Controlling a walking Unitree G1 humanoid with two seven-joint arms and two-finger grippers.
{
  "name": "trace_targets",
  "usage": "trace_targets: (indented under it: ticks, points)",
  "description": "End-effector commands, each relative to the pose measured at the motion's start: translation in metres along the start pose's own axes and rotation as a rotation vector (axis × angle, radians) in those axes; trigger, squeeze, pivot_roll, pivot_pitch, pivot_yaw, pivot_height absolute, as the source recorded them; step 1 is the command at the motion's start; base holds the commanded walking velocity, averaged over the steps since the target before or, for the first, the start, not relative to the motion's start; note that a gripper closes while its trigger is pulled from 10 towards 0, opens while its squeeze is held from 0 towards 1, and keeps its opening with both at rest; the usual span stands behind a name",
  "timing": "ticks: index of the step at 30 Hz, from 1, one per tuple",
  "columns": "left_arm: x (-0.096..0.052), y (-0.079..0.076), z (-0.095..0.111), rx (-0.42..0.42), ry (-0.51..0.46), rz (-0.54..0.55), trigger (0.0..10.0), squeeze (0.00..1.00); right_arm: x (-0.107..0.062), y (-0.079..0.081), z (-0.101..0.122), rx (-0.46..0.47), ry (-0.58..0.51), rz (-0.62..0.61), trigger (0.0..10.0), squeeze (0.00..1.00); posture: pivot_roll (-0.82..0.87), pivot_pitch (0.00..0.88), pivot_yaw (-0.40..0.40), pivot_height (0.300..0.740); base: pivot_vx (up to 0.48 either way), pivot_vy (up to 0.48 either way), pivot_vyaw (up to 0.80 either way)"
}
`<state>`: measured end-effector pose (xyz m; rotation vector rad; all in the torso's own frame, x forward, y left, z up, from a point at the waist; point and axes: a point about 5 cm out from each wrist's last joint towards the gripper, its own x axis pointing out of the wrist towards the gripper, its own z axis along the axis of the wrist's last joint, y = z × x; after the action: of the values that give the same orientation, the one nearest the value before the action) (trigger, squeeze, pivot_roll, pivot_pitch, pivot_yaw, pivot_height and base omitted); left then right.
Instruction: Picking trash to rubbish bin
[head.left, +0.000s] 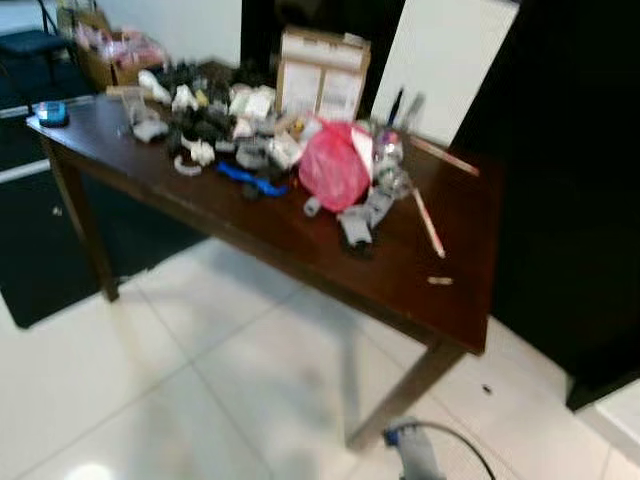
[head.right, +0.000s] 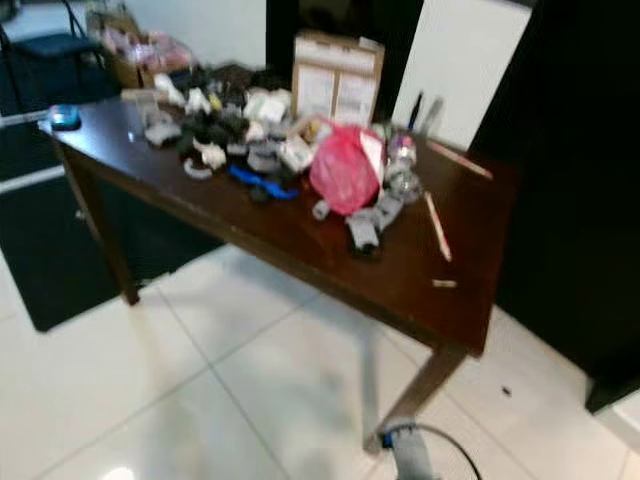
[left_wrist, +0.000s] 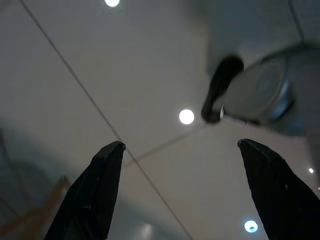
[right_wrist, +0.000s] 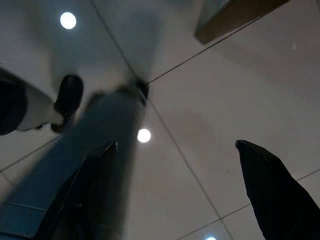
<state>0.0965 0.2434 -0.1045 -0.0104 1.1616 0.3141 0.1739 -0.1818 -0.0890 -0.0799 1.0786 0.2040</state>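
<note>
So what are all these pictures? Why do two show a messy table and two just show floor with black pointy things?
They come from a walking robot that tidies up. Two pictures are its eyes, looking down at a dark wooden table piled with small clutter: a pink plastic bag, a cardboard box, a blue thing and a long stick. The other two are cameras on its wrists. The pointy black things are its fingers: the left gripper and right gripper, both hanging open over the shiny white floor, holding nothing.
</note>
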Motion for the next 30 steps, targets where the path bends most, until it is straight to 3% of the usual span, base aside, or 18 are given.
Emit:
trace_targets:
  ticks: [1, 12, 30]
  points:
    - [-0.0007, -0.0063, -0.0066, 0.011, 0.018, -0.017, 10.0, 0.00, -0.0017, -0.0040, -0.0083, -0.002, 0.029, -0.008, 10.0, 0.00, 0.18, 0.081, -0.108, 0.740, 0.349, 0.000, -0.80]
    - [-0.0001, -0.0091, -0.0027, 0.022, 0.008, -0.030, 10.0, 0.00, -0.0019, -0.0038, -0.0109, 0.011, 0.036, -0.005, 10.0, 0.00, 0.18, 0.080, -0.102, 0.740, 0.318, 0.000, -0.80]
    - [0.0004, -0.0098, 0.0008, 0.040, 0.004, -0.036, 10.0, 0.00, -0.0029, -0.0053, -0.0159, 0.029, 0.045, -0.014, 10.0, 0.00, 0.18, 0.067, -0.093, 0.740, 0.000, 0.000, 0.00]
